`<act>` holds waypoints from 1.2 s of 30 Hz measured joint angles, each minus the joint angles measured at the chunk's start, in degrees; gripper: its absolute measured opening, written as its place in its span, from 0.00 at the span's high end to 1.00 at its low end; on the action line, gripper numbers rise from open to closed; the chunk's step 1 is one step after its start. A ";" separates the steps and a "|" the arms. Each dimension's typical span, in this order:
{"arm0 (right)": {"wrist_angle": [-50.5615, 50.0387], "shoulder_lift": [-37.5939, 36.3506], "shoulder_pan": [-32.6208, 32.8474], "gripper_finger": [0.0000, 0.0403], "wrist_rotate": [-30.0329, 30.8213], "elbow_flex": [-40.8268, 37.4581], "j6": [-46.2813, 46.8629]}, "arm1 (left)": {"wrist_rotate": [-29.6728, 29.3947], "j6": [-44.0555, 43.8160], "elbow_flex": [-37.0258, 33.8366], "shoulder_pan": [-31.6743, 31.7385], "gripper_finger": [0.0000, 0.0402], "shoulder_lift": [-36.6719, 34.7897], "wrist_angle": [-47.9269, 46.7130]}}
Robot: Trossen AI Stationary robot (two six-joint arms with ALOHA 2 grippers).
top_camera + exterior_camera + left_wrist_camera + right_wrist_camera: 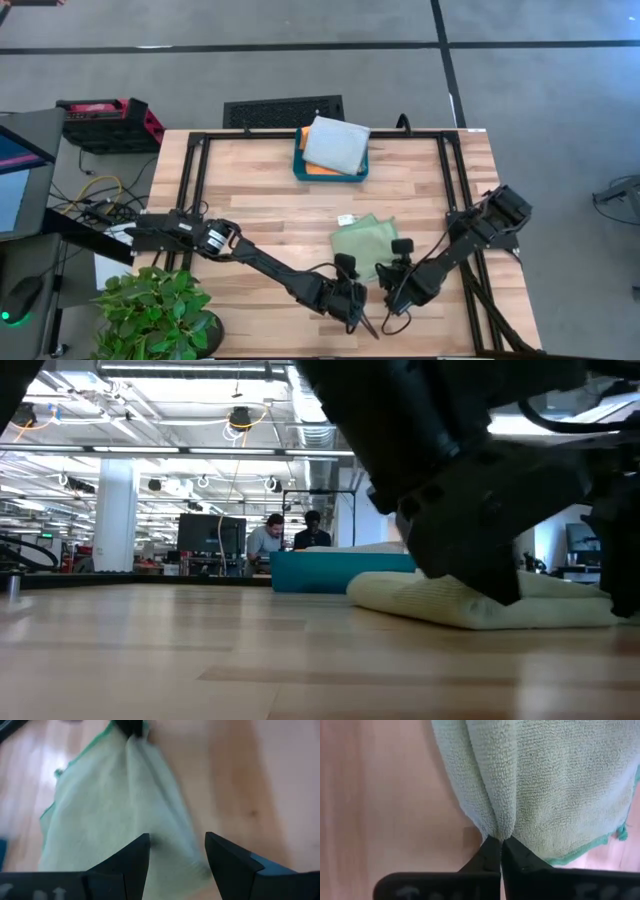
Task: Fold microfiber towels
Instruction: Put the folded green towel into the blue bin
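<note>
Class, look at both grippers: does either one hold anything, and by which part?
The right gripper is shut on the light green microfiber towel, pinching a bunched fold at its edge. The left gripper stands open over the same towel, holding nothing.

Wooden table (270,215), black frame round it. Teal tray (300,167) at far edge, centre; grey towel (336,145) on top, orange towel (305,137) showing beneath. Green towel (362,243) lies near the middle. Left gripper (358,310) and right gripper (392,296) both at the towel's near edge, close together. Potted plant (155,305) at the front-left corner.
</note>
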 joint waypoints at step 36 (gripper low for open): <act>-9.15 -0.13 -4.85 0.96 2.27 11.24 -5.94 | -11.00 -14.04 -7.52 -0.05 0.91 -0.19 -4.84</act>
